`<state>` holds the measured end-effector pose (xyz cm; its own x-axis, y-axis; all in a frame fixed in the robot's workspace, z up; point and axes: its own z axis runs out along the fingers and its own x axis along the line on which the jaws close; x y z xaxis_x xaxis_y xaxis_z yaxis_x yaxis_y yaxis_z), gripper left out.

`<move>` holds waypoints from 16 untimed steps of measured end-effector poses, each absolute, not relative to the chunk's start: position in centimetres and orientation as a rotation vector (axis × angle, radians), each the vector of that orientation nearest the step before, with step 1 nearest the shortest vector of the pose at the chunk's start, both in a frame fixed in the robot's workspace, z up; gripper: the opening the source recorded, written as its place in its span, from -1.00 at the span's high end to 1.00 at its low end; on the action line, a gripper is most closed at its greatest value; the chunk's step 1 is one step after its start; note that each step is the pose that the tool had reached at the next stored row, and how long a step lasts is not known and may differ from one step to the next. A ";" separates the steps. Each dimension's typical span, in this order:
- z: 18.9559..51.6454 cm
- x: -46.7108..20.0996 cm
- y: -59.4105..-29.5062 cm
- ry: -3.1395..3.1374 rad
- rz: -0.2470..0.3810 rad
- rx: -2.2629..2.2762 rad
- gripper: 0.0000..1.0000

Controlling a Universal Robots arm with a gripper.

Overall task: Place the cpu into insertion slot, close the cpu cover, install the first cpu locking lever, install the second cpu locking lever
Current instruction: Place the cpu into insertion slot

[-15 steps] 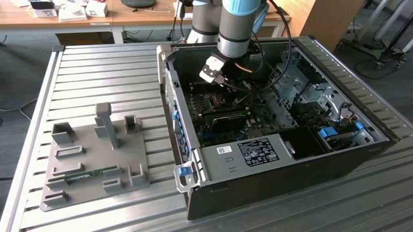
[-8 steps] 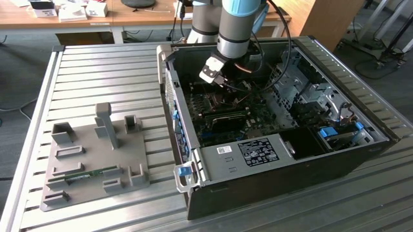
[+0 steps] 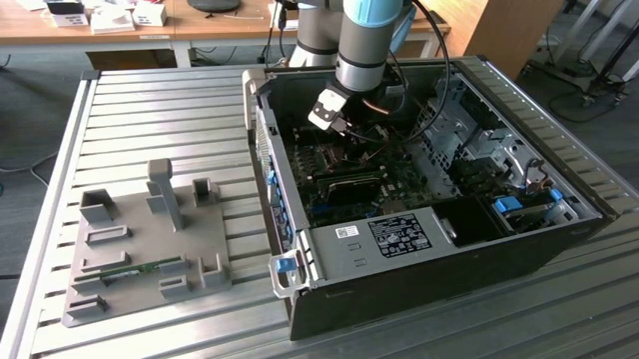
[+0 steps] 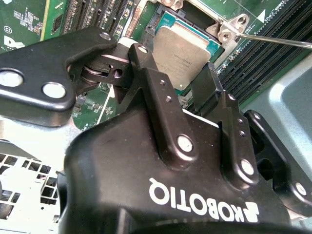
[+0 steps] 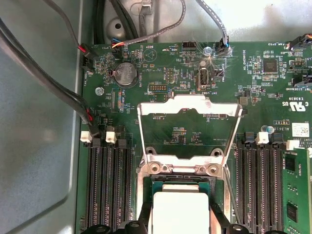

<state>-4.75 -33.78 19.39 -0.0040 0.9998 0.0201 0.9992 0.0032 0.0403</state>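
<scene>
Find the gripper [image 3: 340,123] low inside the open computer case [image 3: 399,292], which lies on the slatted metal table [image 3: 150,112]. The case walls enclose the arm's working space on all sides.

In both wrist views the fingers are pressed against two opposite edges of the cpu [image 5: 178,207], pinching it. The gripper [image 5: 179,220] holds the chip flat, silvery face up, directly over the socket. In the second wrist view the cpu [image 4: 183,48] lies between the two black fingers [image 4: 146,68], and its other two edges are free.

The cpu cover [image 5: 190,103] stands swung open on its hinge [image 5: 180,168], just beyond the chip. The green motherboard [image 5: 273,87] shows through its square opening. A thin metal lever rod [image 4: 273,40] runs out beside the hinge.

Memory slot banks [image 5: 105,185] flank the socket closely on both sides, so there is little room sideways. Black cables [image 5: 44,73] run along the grey case wall near the coin cell battery [image 5: 124,73].

White lettering marks the gripper body [image 4: 204,200], and fine white print covers the board. A white barcode sticker [image 5: 301,129] sits near the board edge, and a printed label [image 3: 399,232] lies on the power supply cover.
</scene>
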 end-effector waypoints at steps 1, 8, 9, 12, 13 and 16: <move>19.4 -4.7 -33.8 2.215 0.067 2.207 -0.08; 19.4 -4.7 -33.8 2.215 0.067 2.207 -0.08; 19.4 -4.7 -33.8 2.215 0.067 2.207 -0.08; 19.4 -4.7 -33.8 2.215 0.067 2.207 -0.08; 19.4 -4.7 -33.8 2.215 0.067 2.207 -0.08; 19.4 -4.7 -33.8 2.215 0.067 2.207 -0.08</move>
<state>-4.75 -33.78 19.35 -0.0040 0.9998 0.0200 0.9992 0.0032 0.0402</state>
